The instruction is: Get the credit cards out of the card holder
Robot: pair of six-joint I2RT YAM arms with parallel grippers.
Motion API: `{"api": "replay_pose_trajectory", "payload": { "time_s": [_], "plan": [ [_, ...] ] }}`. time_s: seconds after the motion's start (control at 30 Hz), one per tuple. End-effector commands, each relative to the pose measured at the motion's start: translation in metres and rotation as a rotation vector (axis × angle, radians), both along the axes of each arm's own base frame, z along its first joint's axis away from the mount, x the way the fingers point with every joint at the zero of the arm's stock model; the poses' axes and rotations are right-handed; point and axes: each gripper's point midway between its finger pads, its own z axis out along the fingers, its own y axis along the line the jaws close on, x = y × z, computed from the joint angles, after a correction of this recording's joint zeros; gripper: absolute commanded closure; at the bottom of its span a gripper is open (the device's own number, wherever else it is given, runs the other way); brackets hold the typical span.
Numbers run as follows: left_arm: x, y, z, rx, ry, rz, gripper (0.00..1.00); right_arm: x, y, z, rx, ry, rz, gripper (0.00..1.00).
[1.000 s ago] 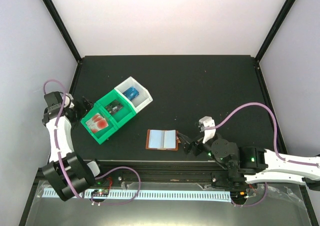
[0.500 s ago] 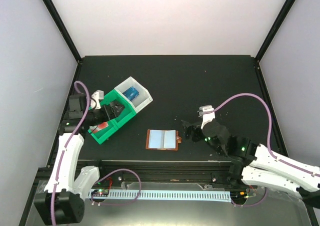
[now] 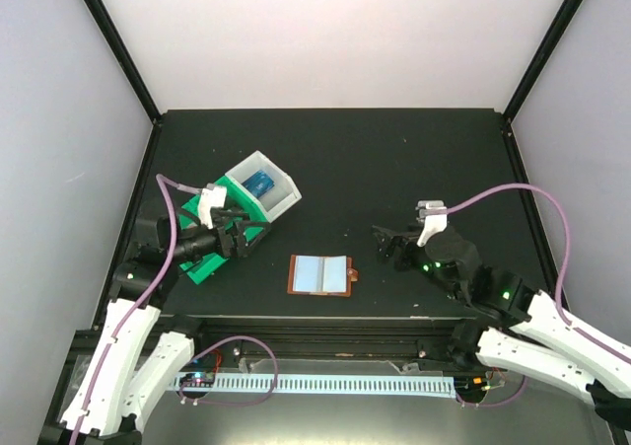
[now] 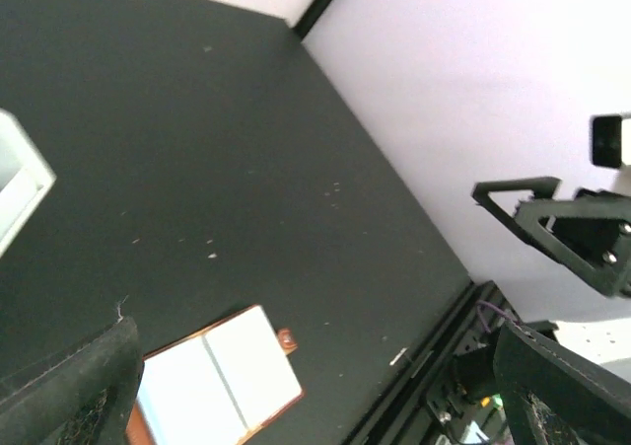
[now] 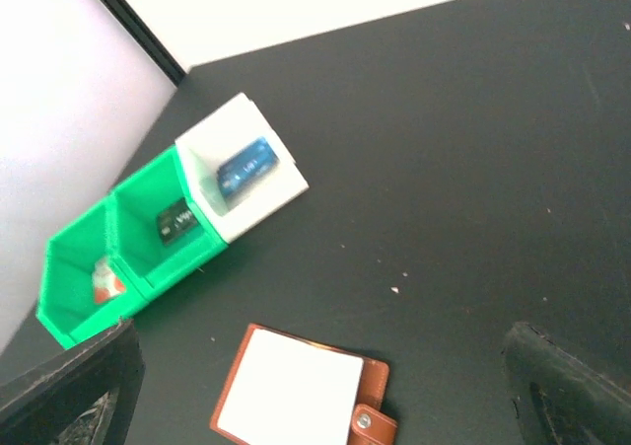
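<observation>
Holder: flat brown leather bifold card holder (image 3: 319,274), open, lower centre.
Cards: thin plastic credit cards (image 3: 260,182), in green-and-white bin tray (image 3: 202,270), left.
Fingers: left gripper (image 3: 237,238), right gripper (image 3: 383,245) wide (empty).
Risk: left gripper clipping tray, spilling cards.

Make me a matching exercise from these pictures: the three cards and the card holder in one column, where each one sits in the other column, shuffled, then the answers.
Things:
1. blue card
2. dark card
3. red card
4. card holder

Places:
A. on the black table, lying open
B. end green compartment
C. white compartment
D. middle green compartment

Pairs: 1-C, 2-D, 3-B, 4-A
</observation>
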Motion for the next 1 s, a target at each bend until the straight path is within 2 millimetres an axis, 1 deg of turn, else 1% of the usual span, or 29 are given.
{"api": "replay_pose_trajectory", "payload": {
  "time_s": [0.0,0.2,0.27,0.33,0.43,0.6,0.97],
  "plan": [
    [-0.021,-0.016,0.031,-0.071,-0.123,-0.126,0.01,-0.006,-0.009,0.034,0.074,-0.05,0.005,0.0],
    [-0.046,-0.015,0.071,-0.128,-0.259,-0.146,0.01,-0.012,-0.029,0.075,0.134,-0.147,-0.012,0.0],
    [-0.052,-0.012,0.081,-0.131,-0.296,-0.139,0.01,-0.015,-0.034,0.085,0.15,-0.168,-0.013,0.0],
    [-0.054,-0.01,0.085,-0.128,-0.314,-0.131,0.01,-0.018,-0.038,0.093,0.166,-0.185,-0.006,0.0],
    [-0.056,-0.01,0.085,-0.125,-0.304,-0.129,0.01,-0.023,-0.041,0.101,0.189,-0.2,0.004,0.0],
    [-0.055,-0.009,0.083,-0.124,-0.292,-0.117,0.01,-0.025,-0.042,0.1,0.212,-0.209,0.015,0.0],
    [-0.046,-0.002,0.078,-0.1,-0.293,-0.052,0.01,-0.026,-0.032,0.083,0.211,-0.166,0.042,0.0]
  ]
}}
